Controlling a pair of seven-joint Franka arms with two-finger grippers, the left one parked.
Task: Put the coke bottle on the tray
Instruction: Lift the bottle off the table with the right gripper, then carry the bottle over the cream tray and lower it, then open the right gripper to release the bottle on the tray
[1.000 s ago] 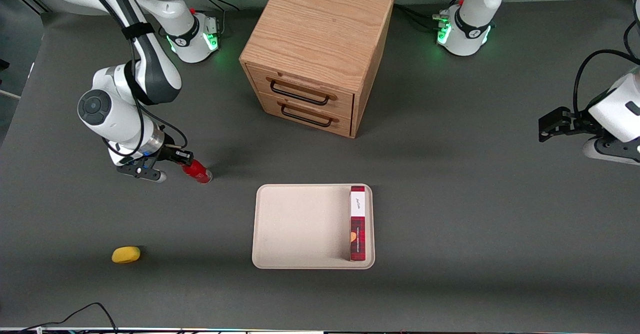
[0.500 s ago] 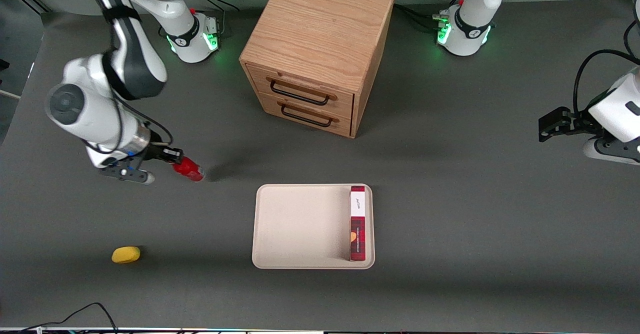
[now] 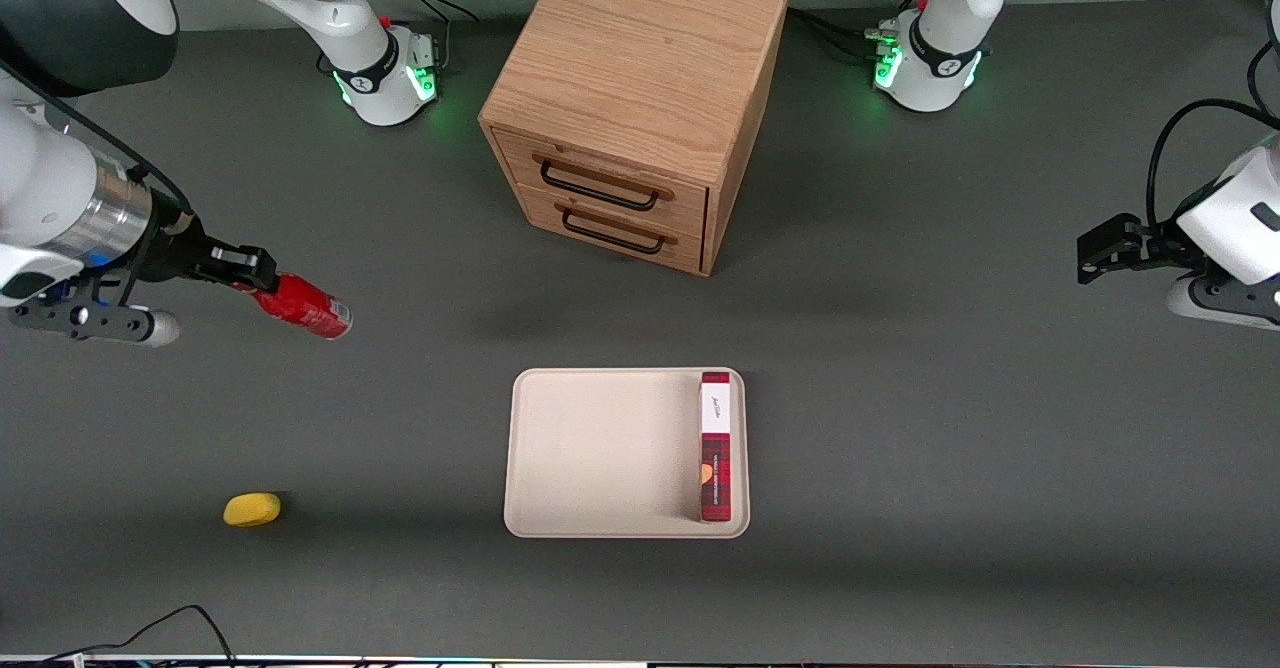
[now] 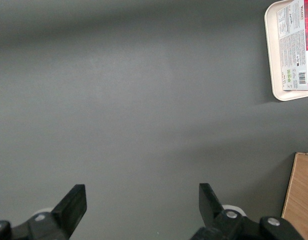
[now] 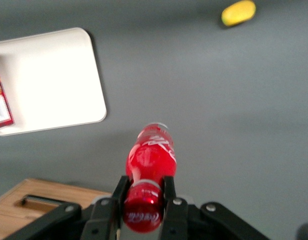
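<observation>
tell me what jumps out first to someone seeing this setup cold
The gripper holding the red coke bottle by its neck, lifted above the table toward the working arm's end. Next, the wooden two-drawer cabinet, and nearer the front camera, the cream tray with a red plaid box lying along one edge.

Coke bottle (image 5: 150,160) glossy red plastic; tray (image 3: 600,448) matt cream; cabinet (image 3: 640,58) grained wood
</observation>
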